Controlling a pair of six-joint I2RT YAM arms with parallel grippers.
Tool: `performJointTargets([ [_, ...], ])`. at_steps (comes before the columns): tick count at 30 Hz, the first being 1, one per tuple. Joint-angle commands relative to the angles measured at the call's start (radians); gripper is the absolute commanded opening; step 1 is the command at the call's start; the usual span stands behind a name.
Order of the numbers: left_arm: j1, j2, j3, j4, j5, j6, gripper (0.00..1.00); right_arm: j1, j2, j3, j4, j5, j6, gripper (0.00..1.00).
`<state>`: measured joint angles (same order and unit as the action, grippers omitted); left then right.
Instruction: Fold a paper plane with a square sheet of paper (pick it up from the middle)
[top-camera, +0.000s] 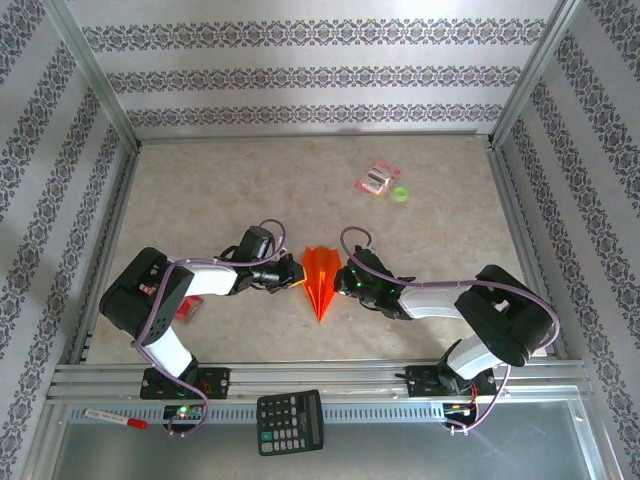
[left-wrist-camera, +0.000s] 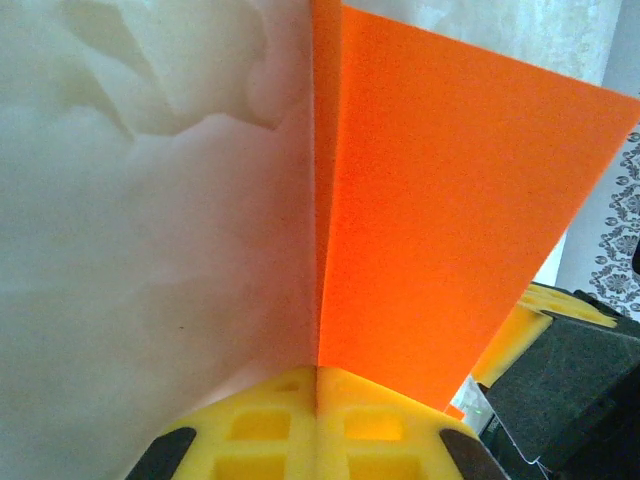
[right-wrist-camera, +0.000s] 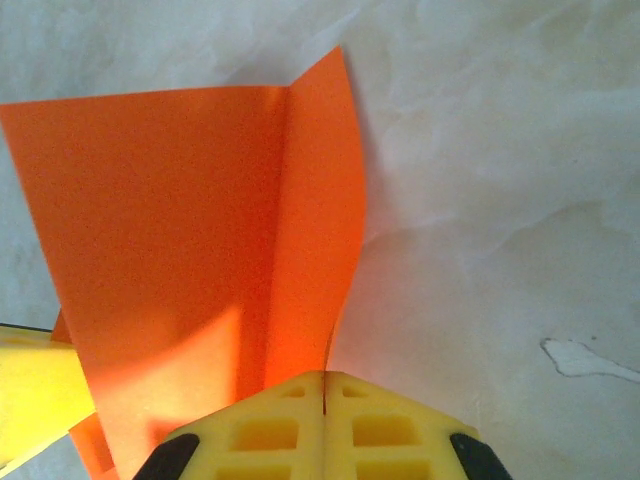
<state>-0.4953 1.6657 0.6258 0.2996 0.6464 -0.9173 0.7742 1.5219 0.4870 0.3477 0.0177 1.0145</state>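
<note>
Your left gripper and right gripper each clamp the slim orange paper plane between them (ridge crosswise to both).

Bright, soft, even light falls from above, leaving only faint shadows on the pale table in the sharp overhead view, while in both close wrist views the orange paper glows strongly saturated, the table washes out milky, and the yellow fingers look slightly soft.
</note>
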Motion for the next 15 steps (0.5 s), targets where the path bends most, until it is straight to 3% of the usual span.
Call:
performJointTargets([
  [1, 0.014, 0.024, 0.031, -0.010, -0.008, 0.029, 0.08, -0.011, 0.015, 0.031, 0.003, 0.025, -0.034, 0.02],
  [6, 0.015, 0.012, 0.027, -0.020, -0.010, 0.029, 0.24, -0.015, 0.000, 0.032, 0.005, 0.014, -0.042, 0.11],
  [15, 0.025, -0.067, 0.033, -0.080, -0.018, 0.050, 0.41, -0.028, -0.069, 0.010, -0.010, -0.001, -0.042, 0.27],
])
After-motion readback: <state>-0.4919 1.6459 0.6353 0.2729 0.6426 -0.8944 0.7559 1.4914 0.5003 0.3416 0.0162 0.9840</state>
